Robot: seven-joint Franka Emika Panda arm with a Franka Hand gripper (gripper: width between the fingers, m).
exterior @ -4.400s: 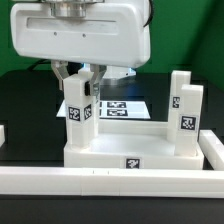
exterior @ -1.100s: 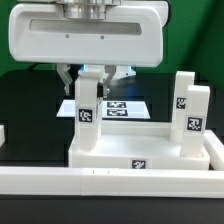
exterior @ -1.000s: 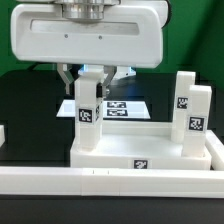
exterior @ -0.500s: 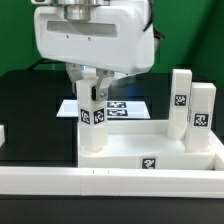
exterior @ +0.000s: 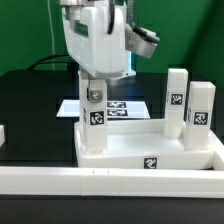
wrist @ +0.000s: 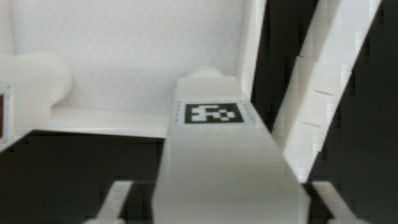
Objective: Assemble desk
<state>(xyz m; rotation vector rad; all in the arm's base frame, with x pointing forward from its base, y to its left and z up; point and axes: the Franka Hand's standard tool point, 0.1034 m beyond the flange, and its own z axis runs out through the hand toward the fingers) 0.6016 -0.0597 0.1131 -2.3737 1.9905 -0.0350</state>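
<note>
The white tabletop (exterior: 130, 160) lies upside down just behind the front bar. My gripper (exterior: 95, 93) stands over its corner at the exterior view's left, shut on the upright white leg (exterior: 95, 122) seated there. This leg's tag faces the camera. Two more legs (exterior: 177, 105) (exterior: 201, 118) stand upright at the corners on the exterior view's right. In the wrist view the held leg (wrist: 217, 135) runs away between my fingers (wrist: 121, 202), its tagged end down in the tabletop (wrist: 107, 95); my gripper (wrist: 224, 205) straddles it.
A long white border bar (exterior: 100, 182) runs along the front, a small gap away from the tabletop. The marker board (exterior: 122, 108) lies flat on the black table behind the desk. Black table surface stretches off to the exterior view's left.
My gripper has turned about its upright axis with the leg in it, its wide body now edge-on. The tabletop and the two right-hand legs have swung slightly.
</note>
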